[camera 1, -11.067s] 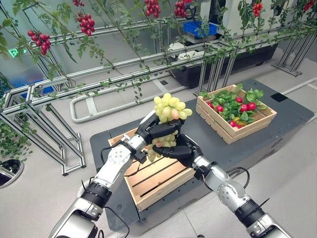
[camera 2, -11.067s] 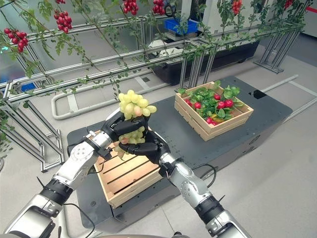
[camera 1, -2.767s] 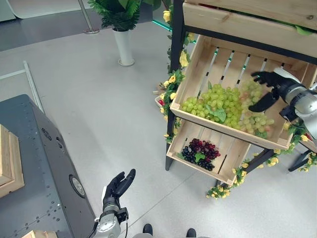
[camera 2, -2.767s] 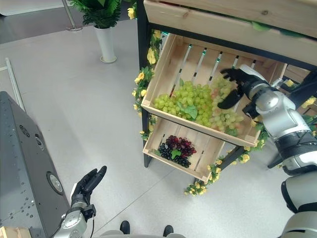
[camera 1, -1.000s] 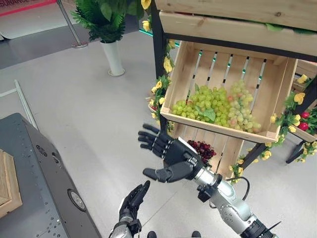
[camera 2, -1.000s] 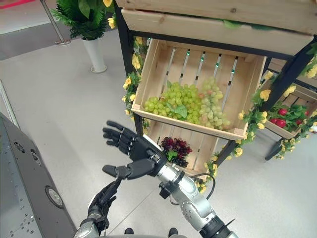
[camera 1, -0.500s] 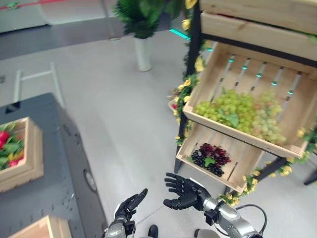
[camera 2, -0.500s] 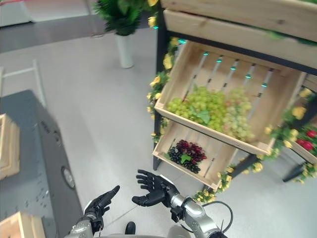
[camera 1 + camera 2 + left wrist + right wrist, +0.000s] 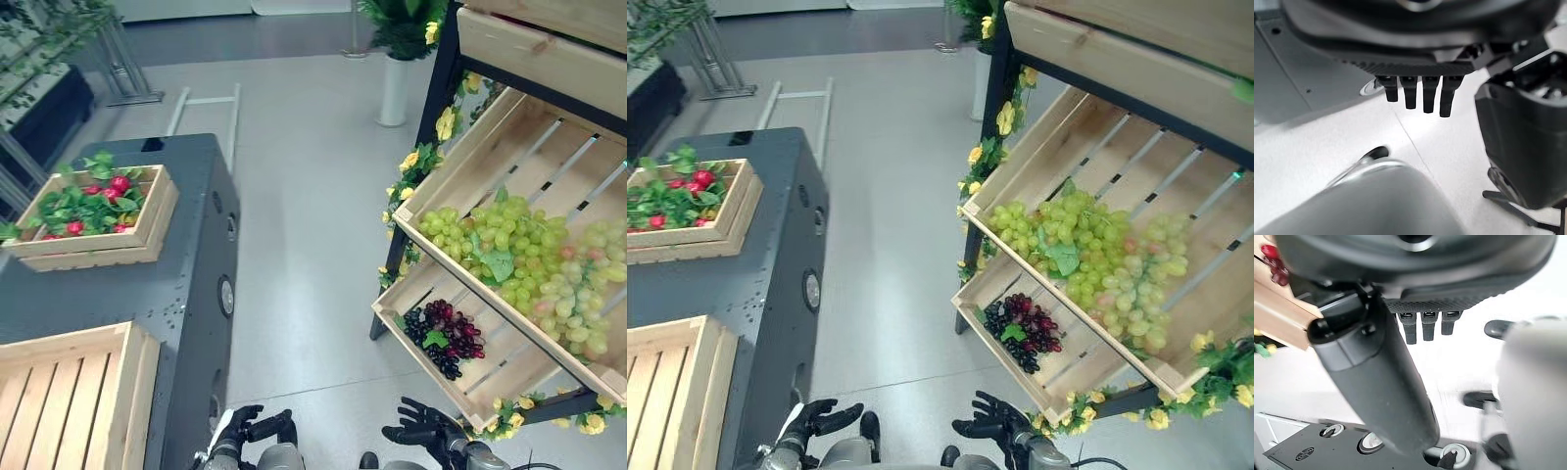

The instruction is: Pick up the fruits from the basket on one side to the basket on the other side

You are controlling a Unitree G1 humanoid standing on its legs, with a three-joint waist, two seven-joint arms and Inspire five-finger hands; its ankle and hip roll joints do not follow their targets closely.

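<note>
Grapes (image 9: 509,257) lie in shelf crate (image 9: 460,162) — hands (image 9: 421,427) low, empty.

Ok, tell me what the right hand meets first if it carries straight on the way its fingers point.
Probably the floor: the right hand, open and low, points steeply down at bare floor, though depth is unclear.

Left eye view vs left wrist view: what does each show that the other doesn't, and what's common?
Left eye view adds: green grapes in the tilted upper shelf crate, dark grapes in the crate below, a red-fruit crate and an empty slatted crate on the dark platform, and the open right hand. Left wrist view adds: the left hand close up, fingers straight, holding nothing. Shared: left hand, platform, grey floor.
</note>
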